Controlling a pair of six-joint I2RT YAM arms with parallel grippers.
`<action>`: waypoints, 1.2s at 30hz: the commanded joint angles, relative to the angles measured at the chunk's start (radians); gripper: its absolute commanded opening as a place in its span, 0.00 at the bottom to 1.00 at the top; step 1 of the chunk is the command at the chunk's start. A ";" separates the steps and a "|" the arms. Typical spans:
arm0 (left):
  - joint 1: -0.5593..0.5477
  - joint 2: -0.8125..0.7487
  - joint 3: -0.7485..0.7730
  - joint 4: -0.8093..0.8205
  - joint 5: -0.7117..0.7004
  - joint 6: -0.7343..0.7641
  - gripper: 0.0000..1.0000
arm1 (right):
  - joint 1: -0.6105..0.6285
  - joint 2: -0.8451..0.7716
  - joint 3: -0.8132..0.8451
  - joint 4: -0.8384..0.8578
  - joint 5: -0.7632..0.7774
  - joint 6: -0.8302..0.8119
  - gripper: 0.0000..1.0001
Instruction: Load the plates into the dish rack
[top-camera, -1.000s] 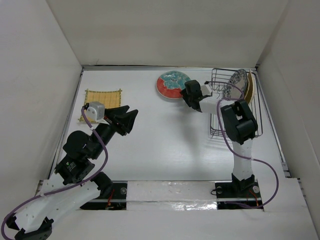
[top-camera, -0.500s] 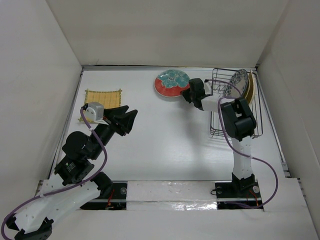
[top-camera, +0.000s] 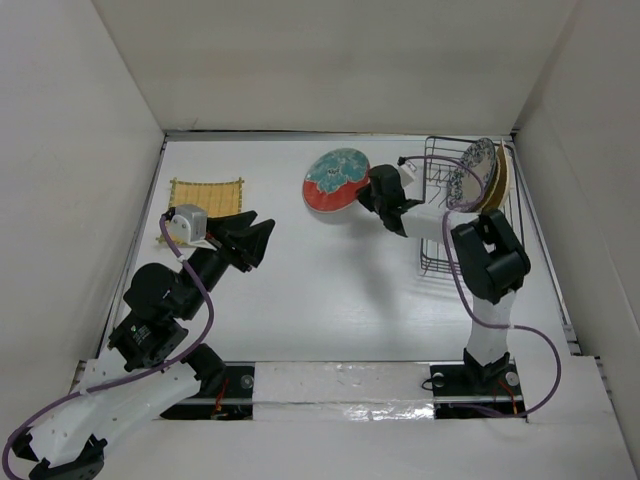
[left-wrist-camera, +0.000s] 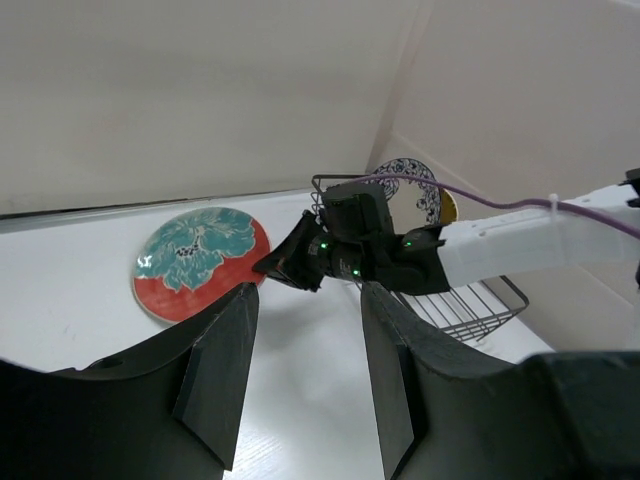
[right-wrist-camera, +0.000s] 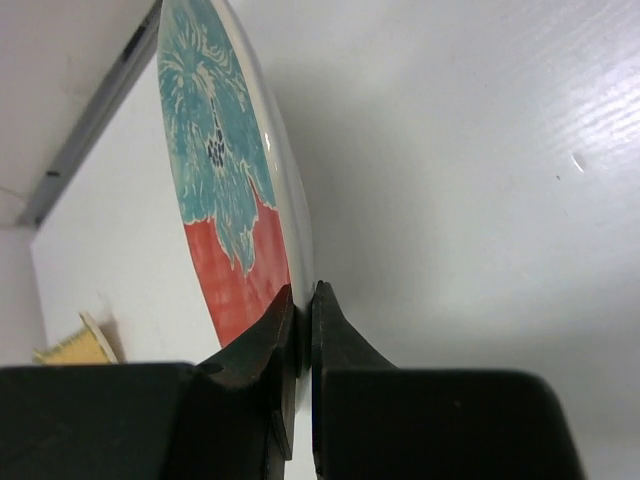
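Observation:
The round red-rimmed plate (top-camera: 335, 180) with a teal pattern is tilted up off the table, and my right gripper (top-camera: 368, 190) is shut on its right rim. In the right wrist view both fingers pinch the edge of the plate (right-wrist-camera: 230, 180), the gripper (right-wrist-camera: 302, 292) tight on it. The black wire dish rack (top-camera: 432, 262) stands at the far right and holds a blue-and-white floral plate (top-camera: 470, 168) and a yellow plate (top-camera: 498, 175) upright. A yellow woven square mat (top-camera: 205, 195) lies at the far left. My left gripper (top-camera: 262, 235) hovers open and empty near it.
White walls close in the table on the left, back and right. In the left wrist view the open gripper (left-wrist-camera: 305, 300) faces the red plate (left-wrist-camera: 200, 260), the right arm and the rack (left-wrist-camera: 470, 305). A yellow mat corner (right-wrist-camera: 75, 345) shows in the right wrist view.
My right gripper has shut on the red plate's rim and tipped it up, shifting it slightly left. The left arm has not moved.

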 joint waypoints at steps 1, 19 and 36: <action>0.002 -0.008 -0.001 0.044 -0.004 0.005 0.43 | 0.028 -0.177 -0.037 0.168 0.038 -0.163 0.00; 0.002 0.005 -0.001 0.044 0.000 0.005 0.43 | -0.336 -0.774 -0.050 -0.111 0.128 -0.632 0.00; 0.002 0.019 -0.001 0.041 0.002 0.006 0.43 | -0.388 -0.524 0.418 -0.483 0.271 -1.053 0.00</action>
